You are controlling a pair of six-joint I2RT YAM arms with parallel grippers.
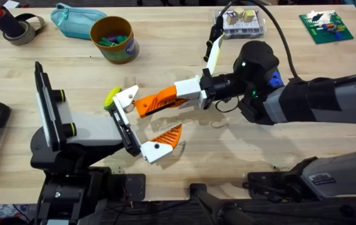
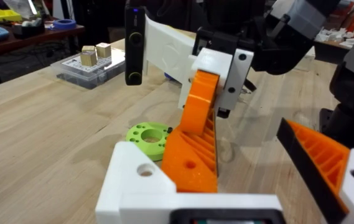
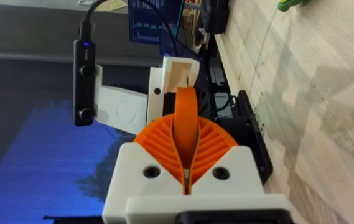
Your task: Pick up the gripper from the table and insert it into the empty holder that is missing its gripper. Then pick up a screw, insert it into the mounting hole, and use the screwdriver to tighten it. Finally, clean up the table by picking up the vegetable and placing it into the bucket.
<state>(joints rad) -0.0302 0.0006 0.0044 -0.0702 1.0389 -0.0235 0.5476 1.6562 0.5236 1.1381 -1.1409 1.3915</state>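
While no writing is legible, the right end effector (image 1: 165,100) pinches the gripper (image 1: 156,102) against the holder (image 1: 126,97) at bench centre, nine o'clock of it; the left end effector (image 1: 135,125) gapes.

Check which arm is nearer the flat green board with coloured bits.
Right. The right arm stretches across in front of the board; the left arm sits at the opposite, near-left side.
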